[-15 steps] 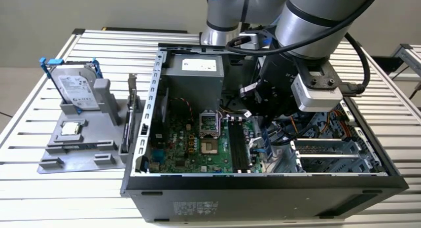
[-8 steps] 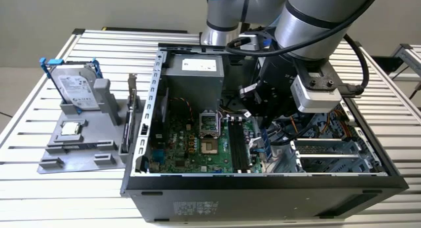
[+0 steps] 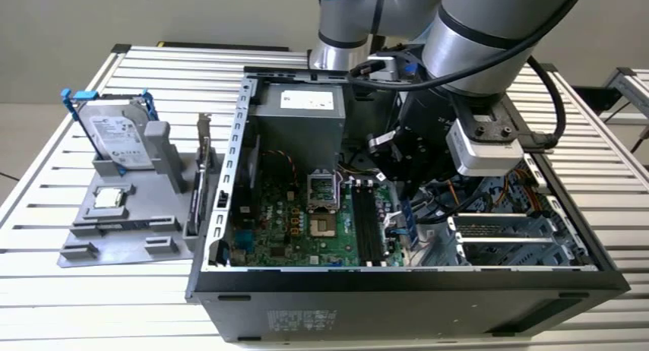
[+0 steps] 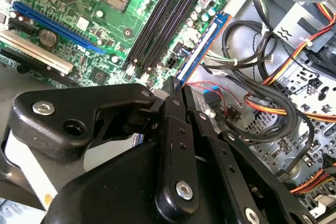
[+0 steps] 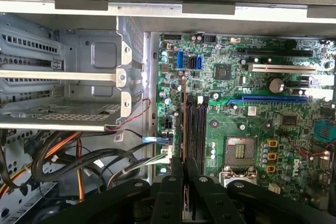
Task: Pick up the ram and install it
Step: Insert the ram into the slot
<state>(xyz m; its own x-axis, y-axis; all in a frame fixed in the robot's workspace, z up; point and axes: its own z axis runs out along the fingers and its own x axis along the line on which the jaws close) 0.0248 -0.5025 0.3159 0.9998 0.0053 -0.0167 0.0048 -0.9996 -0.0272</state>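
The ram [image 5: 184, 114] stands on edge between the fingers [image 5: 175, 174], which are closed on its upper end; in the first wrist view it shows as a thin brownish edge running down along the outermost of the black slots [image 5: 197, 129] on the green board [image 5: 252, 124]. In the second wrist view the ram [image 4: 202, 45] appears as a blue strip with an orange rim, lying beside the slots [image 4: 165, 19] on their cable side, its lower end near the board [image 4: 121, 24]; whether it is seated in a slot cannot be told. In the exterior view a sliver of the ram [image 3: 403, 218] shows below the gripper [image 3: 400, 176], beside the slots [image 3: 367, 226].

The gripper hangs inside the open case [image 3: 406, 279], over the part of the board [image 3: 294, 222] toward the exterior view's right. The empty processor socket [image 5: 240, 153] sits just beyond the slots. Bundled cables [image 5: 84, 161] lie on the ram's other side, next to the metal drive cage [image 5: 79, 77].

The case rests on the slatted surface [image 3: 121, 290]. Near the surface's edge at the exterior view's left stands a grey holder [image 3: 121, 229] carrying a hard drive [image 3: 117, 138] in a blue frame, upright, and a square silver chip [image 3: 109, 197] lying flat.
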